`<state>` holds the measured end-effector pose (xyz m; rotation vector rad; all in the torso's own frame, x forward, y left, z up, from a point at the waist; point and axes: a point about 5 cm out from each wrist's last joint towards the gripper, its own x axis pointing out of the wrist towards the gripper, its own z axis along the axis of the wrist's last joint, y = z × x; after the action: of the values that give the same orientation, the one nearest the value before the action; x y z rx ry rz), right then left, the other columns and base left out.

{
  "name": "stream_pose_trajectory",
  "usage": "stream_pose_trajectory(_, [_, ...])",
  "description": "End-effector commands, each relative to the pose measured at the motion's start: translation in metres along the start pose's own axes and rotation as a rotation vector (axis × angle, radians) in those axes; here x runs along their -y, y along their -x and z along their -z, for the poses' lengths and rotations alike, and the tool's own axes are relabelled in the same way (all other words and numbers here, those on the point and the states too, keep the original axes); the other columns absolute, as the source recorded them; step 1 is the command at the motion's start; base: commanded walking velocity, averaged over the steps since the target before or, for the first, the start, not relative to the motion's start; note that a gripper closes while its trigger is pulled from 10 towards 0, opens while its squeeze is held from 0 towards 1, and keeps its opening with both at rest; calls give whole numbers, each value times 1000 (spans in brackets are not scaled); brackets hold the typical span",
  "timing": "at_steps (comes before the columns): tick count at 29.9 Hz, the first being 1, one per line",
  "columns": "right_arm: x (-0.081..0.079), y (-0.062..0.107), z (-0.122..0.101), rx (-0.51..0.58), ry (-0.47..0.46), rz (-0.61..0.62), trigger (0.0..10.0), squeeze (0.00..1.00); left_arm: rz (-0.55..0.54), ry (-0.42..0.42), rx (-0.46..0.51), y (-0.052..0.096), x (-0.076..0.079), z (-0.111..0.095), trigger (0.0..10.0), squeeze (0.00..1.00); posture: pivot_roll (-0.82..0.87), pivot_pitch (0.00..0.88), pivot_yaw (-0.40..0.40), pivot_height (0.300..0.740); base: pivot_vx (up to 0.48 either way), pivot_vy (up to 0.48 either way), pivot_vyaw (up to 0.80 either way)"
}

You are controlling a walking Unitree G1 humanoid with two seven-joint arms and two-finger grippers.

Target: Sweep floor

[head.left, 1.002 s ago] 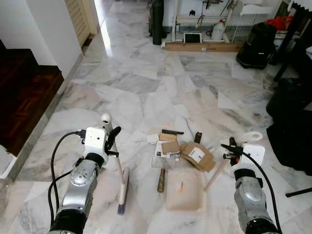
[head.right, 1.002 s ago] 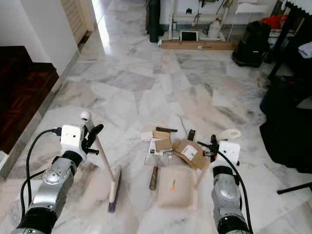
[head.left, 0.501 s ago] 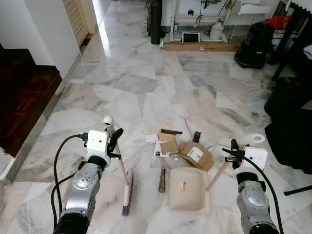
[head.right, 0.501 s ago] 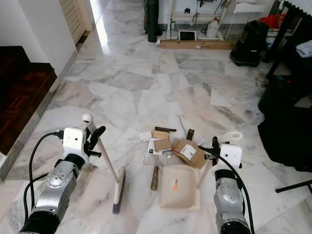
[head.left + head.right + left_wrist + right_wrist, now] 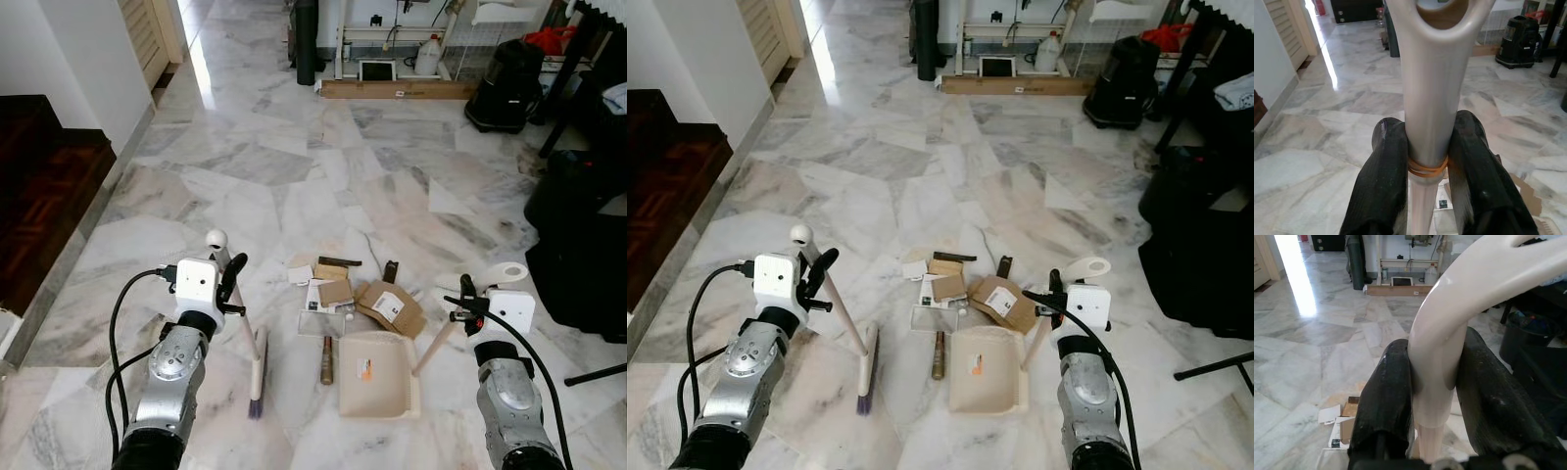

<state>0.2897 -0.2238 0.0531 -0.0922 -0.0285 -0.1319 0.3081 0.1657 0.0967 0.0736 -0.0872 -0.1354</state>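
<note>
My left gripper (image 5: 227, 282) is shut on the pale handle of a small broom (image 5: 245, 338). The broom slants down to its head with purple bristles (image 5: 257, 380) on the marble floor, left of the litter. In the left wrist view the black fingers (image 5: 1382, 186) clamp the handle (image 5: 1432, 98) above an orange rubber band. My right gripper (image 5: 464, 302) is shut on the upright handle of a cream dustpan (image 5: 376, 373), whose tray lies flat just in front of a pile of cardboard scraps and paper (image 5: 358, 297). A brown stick-like piece (image 5: 325, 358) lies beside the pan.
A dark wooden step (image 5: 39, 196) and white wall are on the left. Black bags (image 5: 588, 245) stand at the right, a black stand leg (image 5: 598, 373) near my right arm. A black vacuum (image 5: 505, 83), a cardboard plank and a rack lie far ahead.
The camera has shifted slightly. The broom head has slid right, closer to the litter. The dustpan sits a little nearer the pile; both grips are unchanged.
</note>
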Motion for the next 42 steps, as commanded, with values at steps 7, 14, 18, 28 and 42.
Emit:
stream_pose_trajectory(7, [2, -2, -5, 15, 5, -9, 10000, 0, -23, -13, 49, -1, -1, -10, 10000, 0, -22, 110, -46, 740, 103, -322, 0])
stream_pose_trajectory(14, [0, -3, -6, 12, 0, -20, 10000, 0, -30, 2, 64, -1, -1, -11, 10000, 0, -22, 104, -49, 740, 103, -205, 0])
stream_pose_trajectory(18, [0, -3, -6, 8, -2, -22, 10000, 0, -33, 2, 65, -1, -1, -12, 10000, 0, -23, 100, -51, 740, 0, 0, 0])
stream_pose_trajectory(28, [-2, -5, -7, 3, -12, -37, 10000, 0, -53, 17, 84, -1, -3, -15, 10000, 0, -22, 94, -54, 740, 0, 0, 0])
stream_pose_trajectory(42, [-6, -6, -7, 1, -27, -53, 10000, 0, -54, 24, 83, -2, -5, -16, 10000, 0, -21, 103, -55, 740, 0, 0, 0])
